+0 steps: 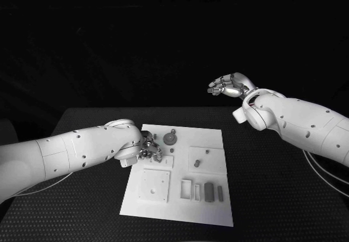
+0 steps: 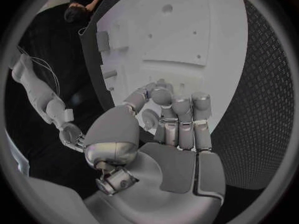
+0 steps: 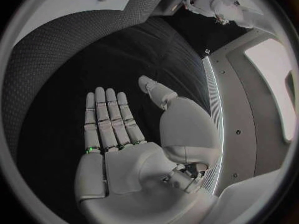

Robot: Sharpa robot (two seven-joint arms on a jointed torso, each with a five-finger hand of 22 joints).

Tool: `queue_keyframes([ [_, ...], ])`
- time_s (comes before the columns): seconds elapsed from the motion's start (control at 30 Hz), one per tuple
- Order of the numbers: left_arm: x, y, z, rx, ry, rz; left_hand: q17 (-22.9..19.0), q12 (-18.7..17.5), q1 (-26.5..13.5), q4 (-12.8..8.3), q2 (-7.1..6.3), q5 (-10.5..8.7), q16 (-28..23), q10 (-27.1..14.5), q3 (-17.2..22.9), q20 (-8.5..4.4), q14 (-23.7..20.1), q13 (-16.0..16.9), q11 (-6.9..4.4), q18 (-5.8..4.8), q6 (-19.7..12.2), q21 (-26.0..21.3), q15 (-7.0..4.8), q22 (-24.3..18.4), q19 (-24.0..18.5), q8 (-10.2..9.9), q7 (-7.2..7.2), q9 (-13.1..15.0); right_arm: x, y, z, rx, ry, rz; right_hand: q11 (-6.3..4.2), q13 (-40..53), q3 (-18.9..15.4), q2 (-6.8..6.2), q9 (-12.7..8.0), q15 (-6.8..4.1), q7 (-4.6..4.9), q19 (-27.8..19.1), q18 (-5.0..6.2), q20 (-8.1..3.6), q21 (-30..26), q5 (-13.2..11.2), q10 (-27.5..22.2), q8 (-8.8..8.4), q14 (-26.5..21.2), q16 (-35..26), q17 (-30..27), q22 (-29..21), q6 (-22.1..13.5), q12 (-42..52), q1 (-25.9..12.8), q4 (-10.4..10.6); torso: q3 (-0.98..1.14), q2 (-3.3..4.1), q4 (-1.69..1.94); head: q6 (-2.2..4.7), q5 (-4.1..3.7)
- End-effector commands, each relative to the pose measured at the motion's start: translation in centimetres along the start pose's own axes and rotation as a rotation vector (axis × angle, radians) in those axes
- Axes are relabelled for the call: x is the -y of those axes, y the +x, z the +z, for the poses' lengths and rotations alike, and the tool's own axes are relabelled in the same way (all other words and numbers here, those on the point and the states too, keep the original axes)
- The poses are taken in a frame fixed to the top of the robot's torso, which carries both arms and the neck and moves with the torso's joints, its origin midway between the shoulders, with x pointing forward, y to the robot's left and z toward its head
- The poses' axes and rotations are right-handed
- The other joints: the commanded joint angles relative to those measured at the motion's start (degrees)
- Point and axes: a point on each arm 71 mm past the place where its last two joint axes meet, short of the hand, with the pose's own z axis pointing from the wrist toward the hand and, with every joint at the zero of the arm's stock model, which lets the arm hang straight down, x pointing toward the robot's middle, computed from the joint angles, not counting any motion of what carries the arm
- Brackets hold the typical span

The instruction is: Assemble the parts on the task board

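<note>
While right hand hovers open, left hand pinches part

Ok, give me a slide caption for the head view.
Left hand works at the task board while the right hand waits open, raised beyond the table.

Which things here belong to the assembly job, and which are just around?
Job:
task board
gear-shaped part on the board
upright bar parts near the board's front edge
left hand, fingers curled over the board
right hand, raised off the table, empty

Just around:
black table
</note>
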Motion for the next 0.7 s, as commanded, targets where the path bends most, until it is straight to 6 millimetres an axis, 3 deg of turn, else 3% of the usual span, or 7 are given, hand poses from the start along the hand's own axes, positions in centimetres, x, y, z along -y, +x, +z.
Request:
queue_keyframes([
  [0.03,0.02,0.15,0.11,-0.001,-0.002,0.029,-0.1,0.3,0.0,0.1,0.37,0.23,0.4,-0.2,0.4,-5.91,0.8,0.0,-0.37,0.70,7.0,0.3,-2.41,1.2,-0.3,0.4,-5.02,10.1,-0.17,0.09,0.03,-0.014,-0.014,0.005,0.12,-0.1,-0.4,0.06,-0.1,0.12,-0.03,-0.4,-0.08,0.10,-0.3,0.3,0.5,0.31,0.0,-0.4,-0.1,0.1,-0.3,-0.3,0.6,0.0,0.01,0.00,-0.03,-0.01,0.06],
  [0.7,-0.15,0.55,0.51,-0.012,-0.007,0.039,-0.4,0.4,-0.2,0.3,0.37,0.07,0.6,-0.3,0.3,-5.92,0.7,-0.1,-0.35,0.66,7.1,0.5,-2.37,1.2,-0.4,0.3,-5.01,10.4,-0.21,0.18,0.03,-0.021,-0.015,0.007,0.10,-0.1,-0.5,0.13,-0.1,0.11,-0.04,-0.4,-0.07,0.12,-0.4,0.3,0.6,0.33,0.0,-0.4,-0.2,0.1,-0.3,-0.5,0.7,0.0,0.05,0.05,-0.05,-0.17,-0.01],
])
